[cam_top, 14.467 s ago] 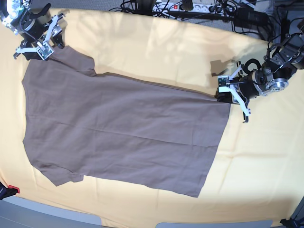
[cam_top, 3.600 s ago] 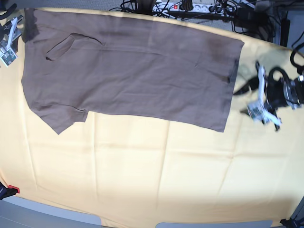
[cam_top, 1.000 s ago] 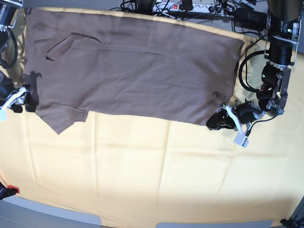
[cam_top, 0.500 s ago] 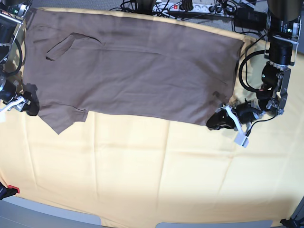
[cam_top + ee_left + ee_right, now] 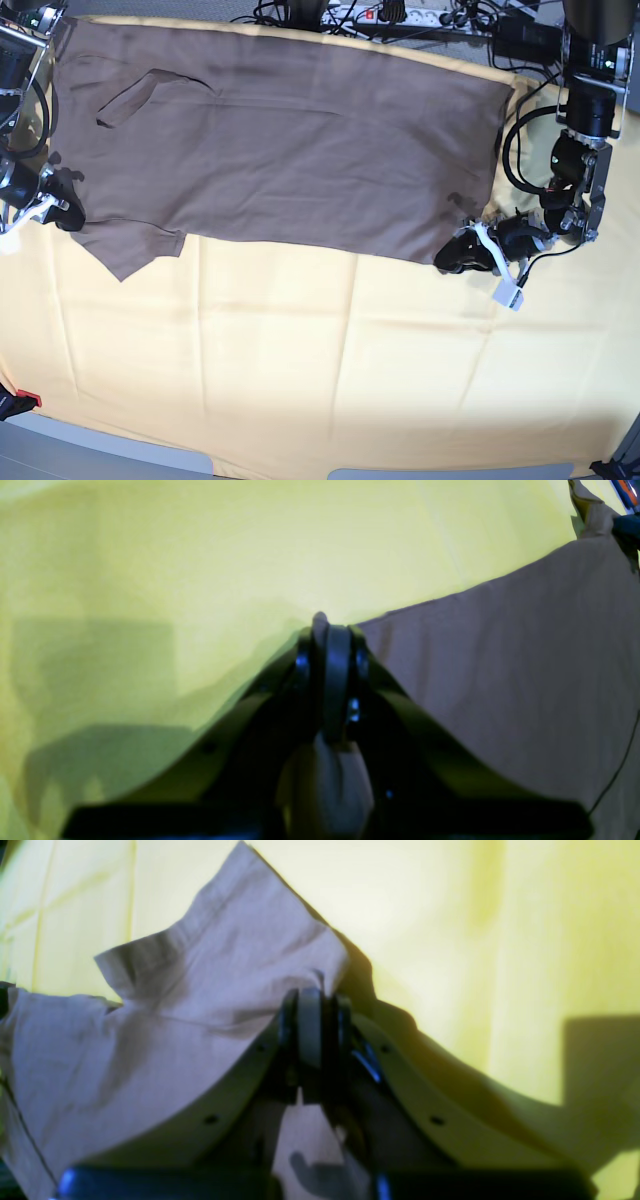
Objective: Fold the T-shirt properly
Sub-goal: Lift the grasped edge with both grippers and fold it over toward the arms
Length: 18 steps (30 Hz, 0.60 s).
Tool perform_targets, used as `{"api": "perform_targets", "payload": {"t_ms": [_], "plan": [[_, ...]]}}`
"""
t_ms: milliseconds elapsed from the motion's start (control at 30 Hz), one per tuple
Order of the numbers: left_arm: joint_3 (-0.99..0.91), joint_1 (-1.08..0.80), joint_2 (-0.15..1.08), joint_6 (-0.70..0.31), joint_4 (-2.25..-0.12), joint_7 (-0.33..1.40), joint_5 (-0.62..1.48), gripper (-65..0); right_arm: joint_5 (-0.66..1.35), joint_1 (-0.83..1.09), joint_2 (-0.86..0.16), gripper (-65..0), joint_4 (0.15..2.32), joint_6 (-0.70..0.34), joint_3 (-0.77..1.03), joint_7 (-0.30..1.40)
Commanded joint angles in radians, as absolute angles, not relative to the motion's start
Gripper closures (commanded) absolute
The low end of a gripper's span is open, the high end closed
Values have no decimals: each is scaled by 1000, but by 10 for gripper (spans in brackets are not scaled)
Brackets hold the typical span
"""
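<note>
Base view: left gripper clamps the T-shirt hem corner, right gripper is pinched on the sleeve edge. Shallow bites; uneven lift could slip or skew the fold.

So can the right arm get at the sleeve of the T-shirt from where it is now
Probably yes. The right gripper is already at the edge of the T-shirt beside the near sleeve, jaws shut on the fabric, with nothing in the way.
</note>
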<state>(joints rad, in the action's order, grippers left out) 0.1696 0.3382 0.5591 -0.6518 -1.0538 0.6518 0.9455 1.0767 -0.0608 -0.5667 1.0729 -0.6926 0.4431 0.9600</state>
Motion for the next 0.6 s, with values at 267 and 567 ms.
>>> {"api": "perform_targets", "payload": {"t_ms": [267, 567], "plan": [[162, 366, 573, -662, -1065, 572, 934, 0, 976, -136, -594, 0, 1085, -698, 451, 844], [163, 445, 545, -578, -1065, 462, 756, 0, 786, -183, -598, 0, 1085, -698, 451, 719]]}}
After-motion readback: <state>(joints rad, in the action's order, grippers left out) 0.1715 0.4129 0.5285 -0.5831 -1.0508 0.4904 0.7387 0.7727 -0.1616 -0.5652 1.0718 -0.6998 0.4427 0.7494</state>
